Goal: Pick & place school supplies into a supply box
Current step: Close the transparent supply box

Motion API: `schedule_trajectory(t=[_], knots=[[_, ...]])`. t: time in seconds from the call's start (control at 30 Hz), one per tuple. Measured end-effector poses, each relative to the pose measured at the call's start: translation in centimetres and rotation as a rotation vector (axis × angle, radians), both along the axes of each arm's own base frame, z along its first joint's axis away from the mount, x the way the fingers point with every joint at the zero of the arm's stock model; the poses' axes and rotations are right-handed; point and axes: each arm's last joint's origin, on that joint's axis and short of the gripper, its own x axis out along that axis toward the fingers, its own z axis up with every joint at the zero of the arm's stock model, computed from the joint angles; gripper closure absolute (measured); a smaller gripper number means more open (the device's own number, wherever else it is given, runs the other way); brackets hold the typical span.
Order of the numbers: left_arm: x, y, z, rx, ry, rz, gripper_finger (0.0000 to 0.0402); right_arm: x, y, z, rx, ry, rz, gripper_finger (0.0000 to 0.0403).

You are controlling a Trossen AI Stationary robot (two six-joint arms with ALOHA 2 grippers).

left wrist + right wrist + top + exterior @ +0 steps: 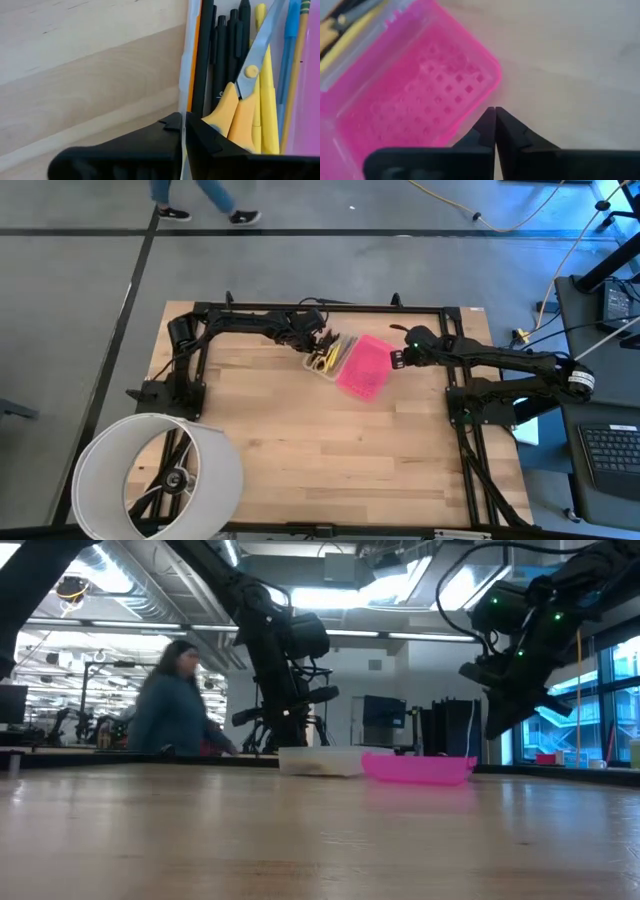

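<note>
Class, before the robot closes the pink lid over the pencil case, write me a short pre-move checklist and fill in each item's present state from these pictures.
1. Supplies inside the clear case: scissors, black pens and yellow marker lie in it: ok.
2. Nothing left out on the table: no loose supplies seen: ok.
3. Pink lid lies open flat beside the case: ok.
4. Left gripper shut on the case's edge: ok.
5. Right gripper shut, empty, beside the lid's corner: ok.
6. Scissors lie low enough for the lid to shut: cannot tell.
</note>
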Motion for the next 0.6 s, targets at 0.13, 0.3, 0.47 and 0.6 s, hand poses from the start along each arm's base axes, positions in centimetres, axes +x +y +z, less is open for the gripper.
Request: schedule_trajectory(t=[0.13, 0.3, 0.47, 0.6], knots=[[0.1, -0.3, 0.0, -0.019, -0.012, 0.023, 0.0397, 0.0, 0.5, -0.2, 0.061, -0.002, 0.005, 0.0392], [0.6, -1.4, 0.0, -0.03, -0.018, 0.02, 0.0397, 0.0, 1.6, -0.5, 0.125, 0.03, 0.031, 0.0397], [1.0, -2.6, 0.0, -0.035, -0.012, 0.011, 0.0397, -0.3, 2.8, -0.8, 0.176, 0.095, 0.035, 0.0399], [1.3, -3.5, 0.0, -0.024, -0.007, 0.002, 0.0397, -0.1, 3.4, -0.9, 0.19, 0.081, 0.029, 0.0399]])
